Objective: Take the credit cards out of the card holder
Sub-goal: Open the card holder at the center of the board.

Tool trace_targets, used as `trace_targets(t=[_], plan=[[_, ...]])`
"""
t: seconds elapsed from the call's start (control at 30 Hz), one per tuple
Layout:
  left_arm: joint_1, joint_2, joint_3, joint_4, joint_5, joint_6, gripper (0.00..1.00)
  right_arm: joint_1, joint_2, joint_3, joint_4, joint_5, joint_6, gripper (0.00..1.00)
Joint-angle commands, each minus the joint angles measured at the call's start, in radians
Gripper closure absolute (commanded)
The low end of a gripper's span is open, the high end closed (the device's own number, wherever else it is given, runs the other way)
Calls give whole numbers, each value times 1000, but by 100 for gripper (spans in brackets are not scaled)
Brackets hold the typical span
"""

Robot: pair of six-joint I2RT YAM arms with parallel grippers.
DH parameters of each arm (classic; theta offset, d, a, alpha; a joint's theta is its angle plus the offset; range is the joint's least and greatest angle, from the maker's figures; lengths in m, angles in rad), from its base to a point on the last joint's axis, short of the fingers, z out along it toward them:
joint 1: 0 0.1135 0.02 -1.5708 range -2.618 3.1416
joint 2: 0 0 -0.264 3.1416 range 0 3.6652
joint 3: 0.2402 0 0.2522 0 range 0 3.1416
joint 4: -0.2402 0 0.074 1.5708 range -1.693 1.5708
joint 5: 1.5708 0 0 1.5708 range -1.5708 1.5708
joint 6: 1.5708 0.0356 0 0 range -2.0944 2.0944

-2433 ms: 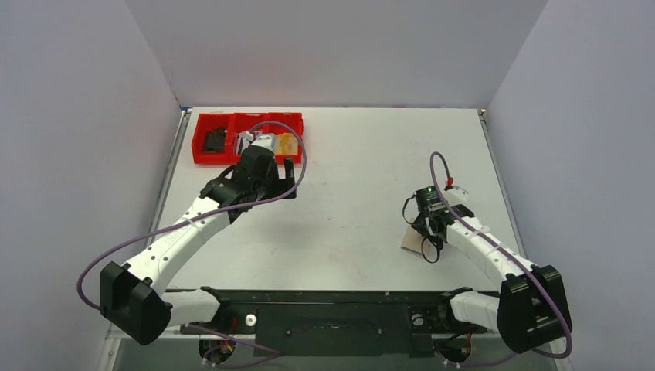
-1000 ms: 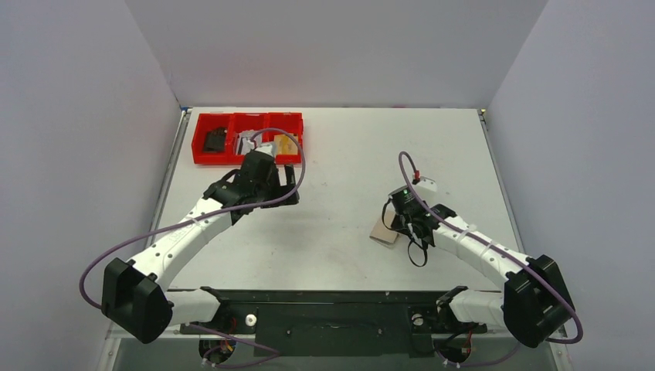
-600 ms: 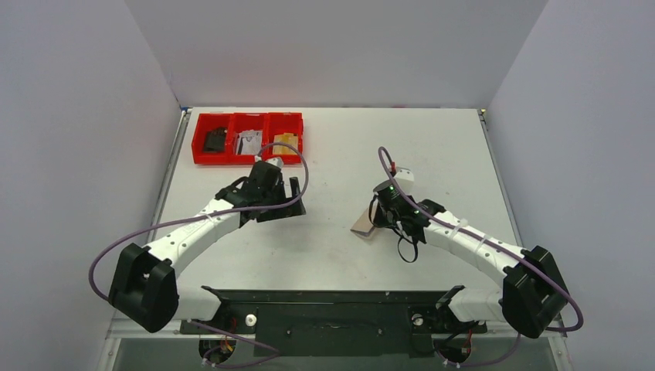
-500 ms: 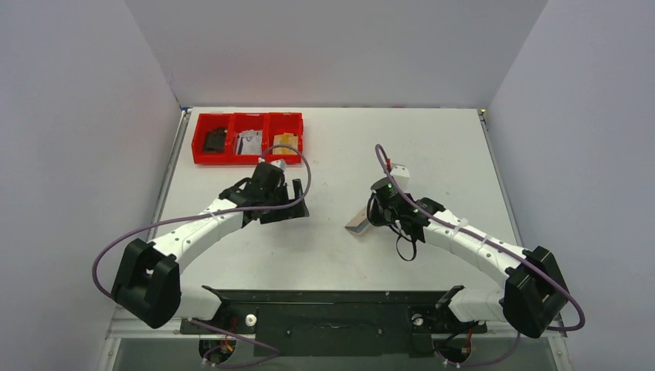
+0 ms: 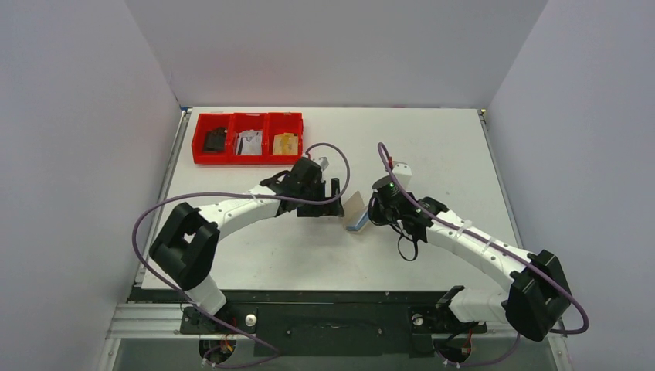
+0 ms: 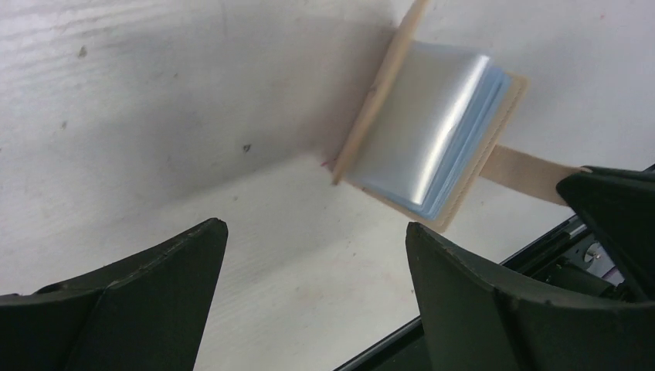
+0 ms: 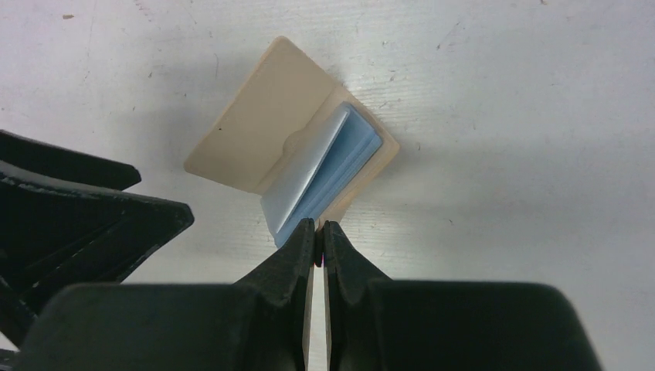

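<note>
Near the middle of the white table (image 5: 432, 139), the small flat tan card holder (image 5: 356, 207) stands open like a book between the two grippers, tilted and, as it seems, raised off the surface. Inside it sits the stack of thin pale blue-grey credit cards (image 6: 429, 135), its edges fanned a little. The right gripper (image 7: 317, 241) has its jaws pressed together on a thin tan flap at the holder's right side. The left gripper (image 6: 315, 232) is just left of the holder, jaws wide and empty. The cards lie straight ahead of these jaws, the stack's long side slanted across the gap. I judge the left arm must turn slightly to meet a card's edge.
</note>
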Motion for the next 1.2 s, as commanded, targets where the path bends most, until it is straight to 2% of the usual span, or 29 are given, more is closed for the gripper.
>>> trace_targets(t=[0.0, 0.17, 0.4, 0.53, 0.57, 0.67, 0.7, 0.83, 1.17], plan=[[-14, 65, 86, 102, 30, 5, 16, -4, -53, -8, -30, 64, 5, 100], [-21, 127, 119, 143, 66, 7, 19, -11, -72, -42, -33, 72, 9, 100], [-37, 203, 139, 142, 80, 2, 32, -36, -107, -51, -31, 75, 9, 100], [-40, 222, 120, 157, 82, -9, 53, -47, -121, -27, -35, 65, -5, 100], [-40, 228, 115, 173, 87, -19, 61, -49, -121, -18, -35, 64, -10, 100], [-41, 231, 94, 205, 110, -52, 74, -52, -107, -1, -40, 60, -20, 100], [-41, 227, 81, 218, 113, -59, 82, -53, -100, 6, -40, 55, -24, 100], [-46, 184, 12, 253, 117, -100, 98, -50, -78, 42, -31, 29, -28, 100], [-75, -35, -215, 272, 4, -193, 100, -31, -12, 123, -17, -15, -36, 100]])
